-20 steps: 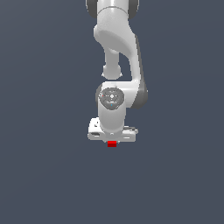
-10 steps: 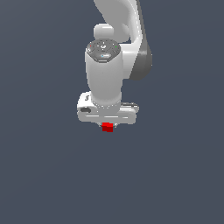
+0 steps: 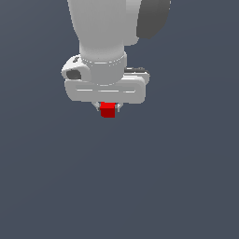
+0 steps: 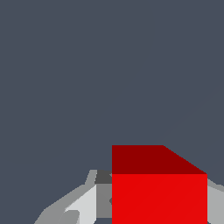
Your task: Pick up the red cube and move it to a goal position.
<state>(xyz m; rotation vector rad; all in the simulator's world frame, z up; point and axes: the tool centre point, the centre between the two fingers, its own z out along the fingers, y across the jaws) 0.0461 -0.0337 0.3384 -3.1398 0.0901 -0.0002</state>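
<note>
One red cube [image 3: 108,110] pinched between the narrowly spread pincer [image 3: 108,108] fingers [image 4: 81,205]

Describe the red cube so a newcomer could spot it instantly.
Find the big white arm coming down from the top of the exterior view and follow it to the wide white gripper. The red cube sits pinched beneath it, the only coloured thing against the plain grey background and far narrower than the gripper.

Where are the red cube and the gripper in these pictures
red cube [image 3: 108,110], exterior view, on its front face under the gripper.
red cube [image 4: 159,199], wrist view, on its bright face.
gripper [image 3: 108,108], exterior view, midway between its fingertips, where the cube sits.
</note>
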